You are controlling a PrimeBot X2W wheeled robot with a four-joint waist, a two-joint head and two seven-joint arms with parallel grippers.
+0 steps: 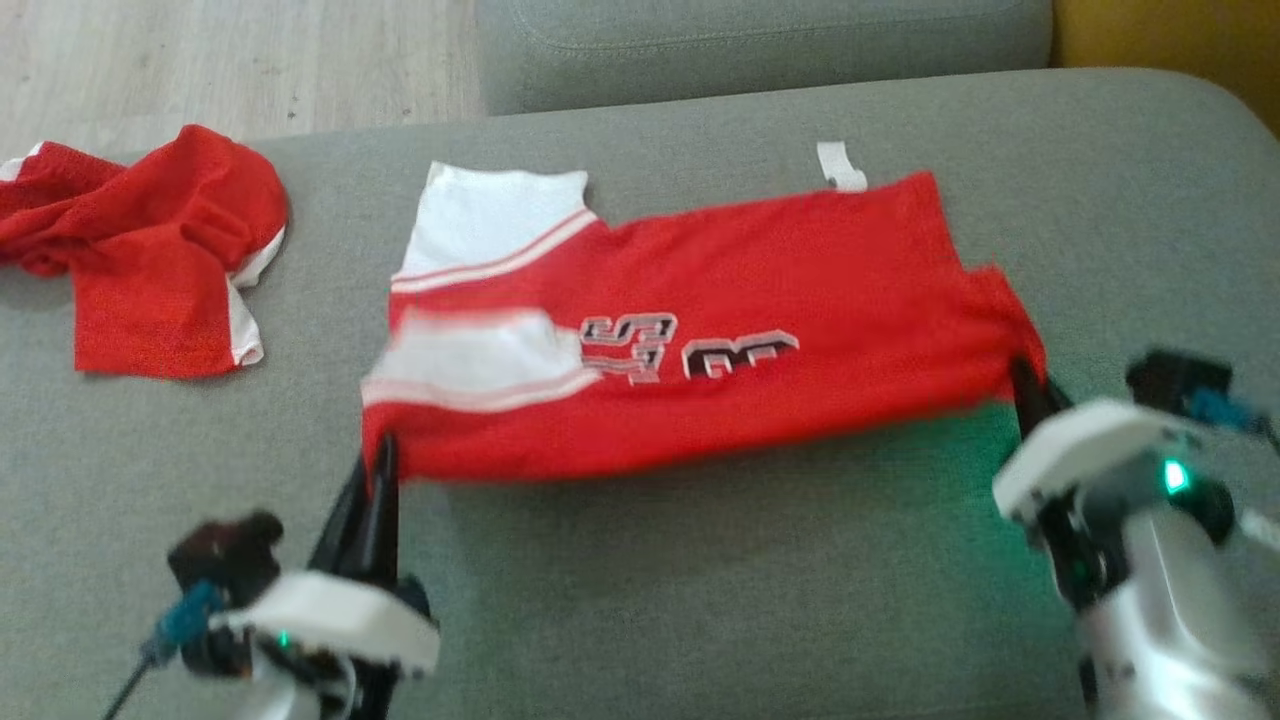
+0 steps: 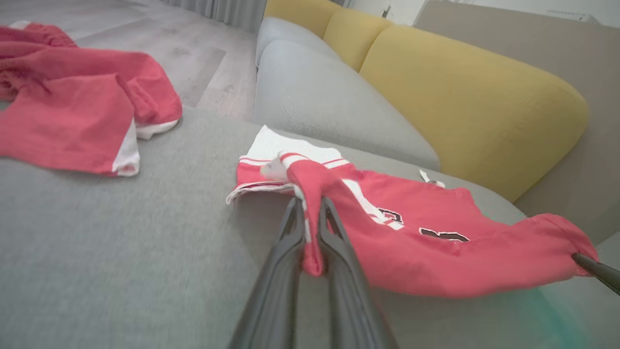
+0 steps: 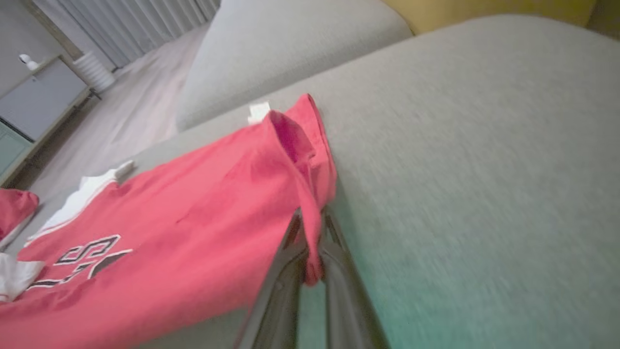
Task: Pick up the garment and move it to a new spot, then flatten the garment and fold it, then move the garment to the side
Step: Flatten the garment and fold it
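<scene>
Open grey sofa seat runs along the garment's near side and past its right end; crumpled red cloth lies well left of it, a grey cushion rises behind it

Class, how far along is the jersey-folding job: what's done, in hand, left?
Done: red jersey spread across the grey sofa seat. In hand: left gripper and right gripper each pinch a near corner. Left: folding it over, then moving it aside.
</scene>
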